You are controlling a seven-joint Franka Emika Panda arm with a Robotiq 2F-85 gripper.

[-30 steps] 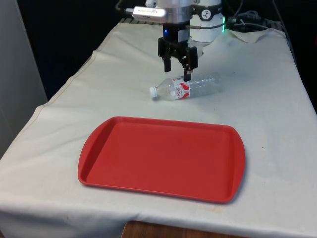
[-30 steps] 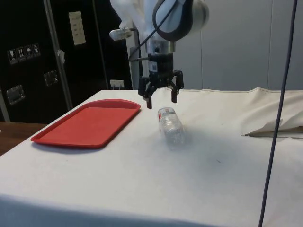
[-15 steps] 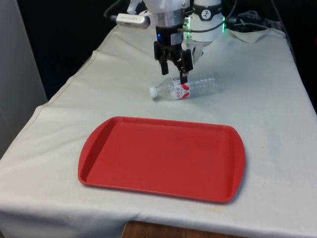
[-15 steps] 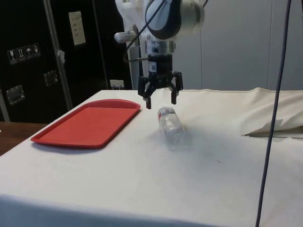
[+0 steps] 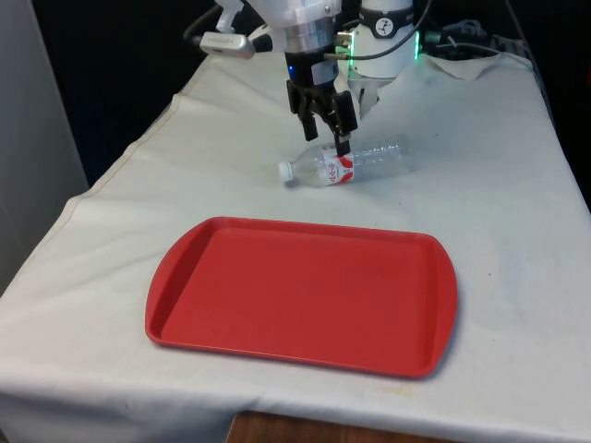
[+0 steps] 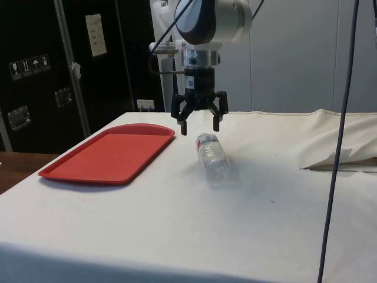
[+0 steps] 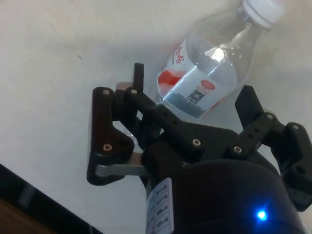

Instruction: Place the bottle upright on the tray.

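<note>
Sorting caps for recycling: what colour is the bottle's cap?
White; the cap on the bottle shows best in the wrist view.

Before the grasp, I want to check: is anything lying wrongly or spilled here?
Only the bottle lies on its side on the cloth, beyond the red tray, cap on. Nothing looks spilled. The open claw hangs above it.

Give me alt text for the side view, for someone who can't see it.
A clear plastic bottle lies on its side on the white tablecloth, with the robot's black gripper hovering open just above it, not touching. A red tray sits empty on the cloth beside the bottle, with dark cabinets behind it.
</note>
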